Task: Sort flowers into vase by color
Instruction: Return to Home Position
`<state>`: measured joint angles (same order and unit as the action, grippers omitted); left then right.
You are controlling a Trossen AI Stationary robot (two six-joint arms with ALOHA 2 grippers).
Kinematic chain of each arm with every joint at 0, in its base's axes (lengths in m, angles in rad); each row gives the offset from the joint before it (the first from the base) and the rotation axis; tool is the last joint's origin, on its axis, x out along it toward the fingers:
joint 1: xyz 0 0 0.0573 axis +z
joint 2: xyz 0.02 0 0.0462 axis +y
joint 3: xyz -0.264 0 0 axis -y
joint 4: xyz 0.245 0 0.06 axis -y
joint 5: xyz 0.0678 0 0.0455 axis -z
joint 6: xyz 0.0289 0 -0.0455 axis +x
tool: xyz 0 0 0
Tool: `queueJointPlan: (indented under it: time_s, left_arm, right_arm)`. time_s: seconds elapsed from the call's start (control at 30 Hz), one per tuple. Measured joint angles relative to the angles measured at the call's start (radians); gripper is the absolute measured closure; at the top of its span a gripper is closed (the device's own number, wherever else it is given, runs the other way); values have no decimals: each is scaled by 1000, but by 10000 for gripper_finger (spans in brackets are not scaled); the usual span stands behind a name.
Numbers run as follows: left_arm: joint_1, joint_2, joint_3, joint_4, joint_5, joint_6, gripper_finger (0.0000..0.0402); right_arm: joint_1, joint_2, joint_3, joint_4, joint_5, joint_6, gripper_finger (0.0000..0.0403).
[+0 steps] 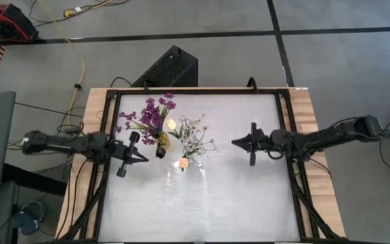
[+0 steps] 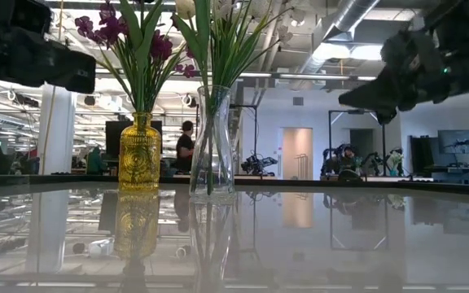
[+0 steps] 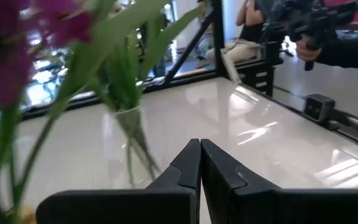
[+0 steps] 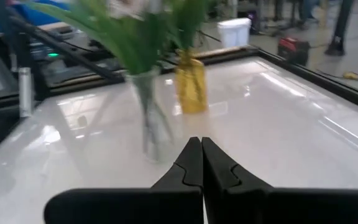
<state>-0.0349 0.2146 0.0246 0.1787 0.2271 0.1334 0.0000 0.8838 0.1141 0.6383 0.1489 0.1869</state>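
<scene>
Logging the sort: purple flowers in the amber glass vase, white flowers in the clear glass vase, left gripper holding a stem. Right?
The left gripper is shut on nothing, per the left wrist view. Purple flowers in the amber glass vase, white flowers in the clear glass vase.

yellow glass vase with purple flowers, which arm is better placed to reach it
Left, probably: the left end effector, shut, sits beside the yellow glass vase; the right end effector, shut, is much farther off.

The left tool (image 3: 200,147), fingers pressed together, faces the clear vase (image 3: 131,127) holding green stems (image 3: 124,74).
</scene>
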Motion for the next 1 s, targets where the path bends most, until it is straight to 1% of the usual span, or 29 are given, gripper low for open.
queueJointPlan:
  time_s: [0.1,0.17,0.3,0.37,0.43,0.57,0.7,0.8,0.93,1.0]
  left_arm:
    - [100,0,0,-8,65,-28,401]
    - [153,0,0,-9,85,-46,401]
    - [230,0,0,-19,131,-68,401]
    - [250,0,0,-26,163,-80,401]
    - [258,-4,0,-35,174,-91,401]
    - [260,-32,-3,-64,154,-91,401]
    - [260,-86,-14,-105,109,-111,401]
    - [260,-128,-14,-94,99,-112,401]
    - [259,-174,-14,-102,52,-139,401]
    - [259,-187,-14,-102,41,-166,401]
  right_arm:
    - [-79,-18,-34,12,-73,21,387]
    - [-100,-36,-51,13,-94,28,387]
    - [-96,-88,-99,4,-84,42,387]
    - [-84,-129,-106,-25,-59,50,387]
    - [-65,-183,-106,-93,-32,52,387]
    - [-38,-290,-106,-224,12,50,387]
    - [-36,-419,-106,-346,19,28,387]
    - [-51,-518,-107,-423,19,2,387]
    - [-81,-657,-107,-570,21,-9,387]
    - [-101,-712,-106,-591,9,-15,387]
